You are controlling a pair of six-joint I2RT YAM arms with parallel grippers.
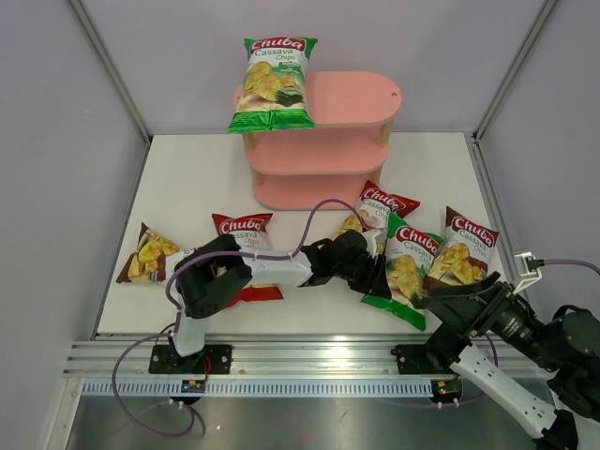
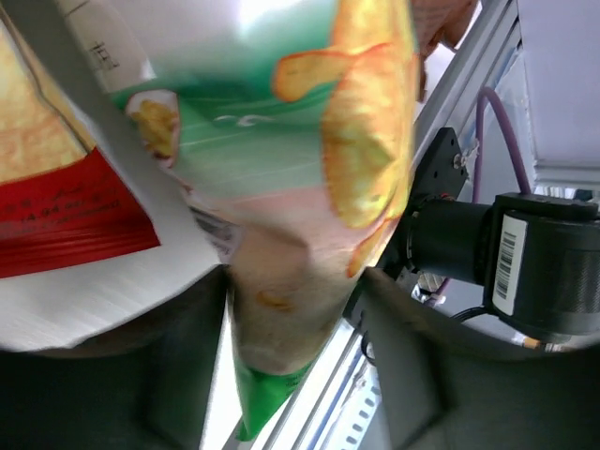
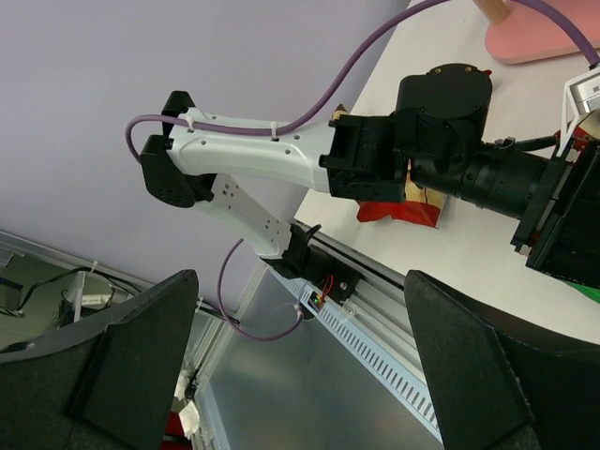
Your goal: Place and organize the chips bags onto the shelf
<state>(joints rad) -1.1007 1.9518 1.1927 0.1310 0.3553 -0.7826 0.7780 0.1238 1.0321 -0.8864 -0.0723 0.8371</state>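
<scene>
Top view: left gripper (image 1: pixel 373 272) sits at the end of the left arm (image 1: pixel 272 270), which lies extended rightward over the table (image 1: pixel 187 169). Its tip is on the near-left edge of the green bag (image 1: pixel 410 267), which lies flat. Just beyond the tip is a red bag (image 1: pixel 382 208). On the green bag's other side from the tip lies a brown bag (image 1: pixel 461 246). Back along the arm, a second red bag (image 1: pixel 242 228) lies partly under the elbow, and a second brown bag (image 1: pixel 145 253) lies further back still. The shelf (image 1: pixel 356 98) stands well ahead of the gripper, and the shelved green bag (image 1: pixel 275 84) overhangs the left end of its top board. Right gripper (image 1: pixel 439 302) is just beside the green bag's near corner. Left wrist view (blurred): both dark fingers (image 2: pixel 178 375) are closing around the green bag's narrowed end, not yet clamped on it. Right wrist view: fingers (image 3: pixel 122 375) are spread wide with nothing between them. Beyond them are the left arm and the second red bag.
</scene>
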